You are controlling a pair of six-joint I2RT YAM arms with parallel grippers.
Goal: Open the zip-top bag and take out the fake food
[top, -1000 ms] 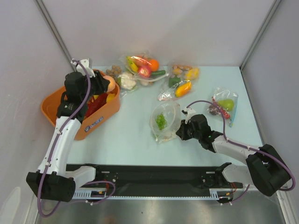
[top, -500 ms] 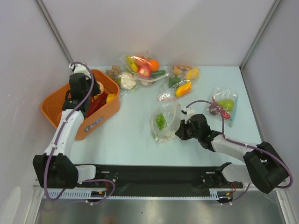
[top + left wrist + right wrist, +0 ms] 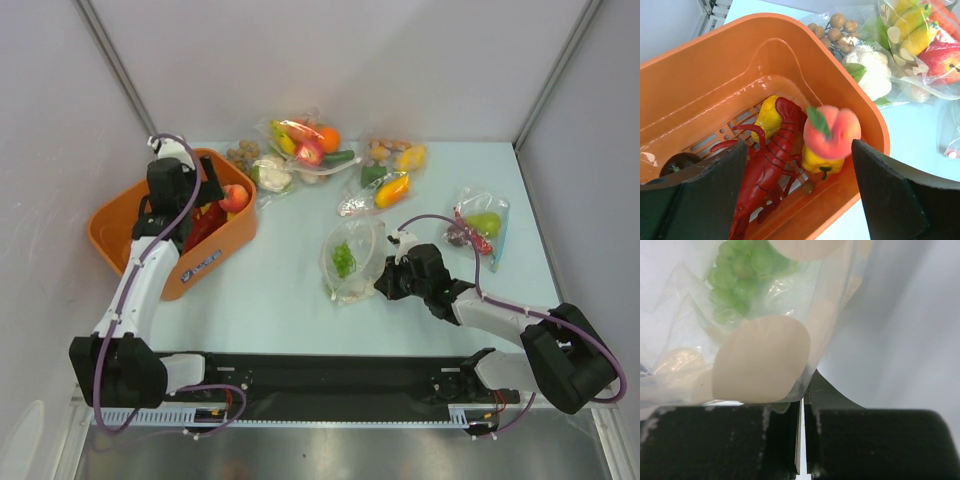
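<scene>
The left pincer (image 3: pixel 799 150) hangs with its jaws spread wide and holds nothing. Directly below the gap is a pink-orange plastic peach with a green leaf (image 3: pixel 832 131). It is blurred, so it is probably loose, above a yellow toy pepper (image 3: pixel 820 162). Under the pincer's left finger lies a red plastic lobster (image 3: pixel 772 150), and around all of these is the orange plastic basket (image 3: pixel 700 70).

The peach is close to the basket wall on the pincer's right. If it lands on the rounded pepper it may bounce or roll over that rim onto the table.

The right pincer (image 3: pixel 802 440) is closed almost to a slit, and a thin fold of the large crinkly clear plastic zip-top bag (image 3: pixel 765 340) seems to be nipped between the jaws. Just ahead of the fingertips, inside the film, are smooth pale beige pieces (image 3: pixel 762 360). Beyond them is a green grape bunch (image 3: pixel 740 270), so that food is not yet out.

This is the bigger risk: the hold is on slick film alone. A pull or lift could slip it free or stretch it, and tilting the zip-top bag could spill the small pieces. I cannot tell whether the zip is open.
</scene>
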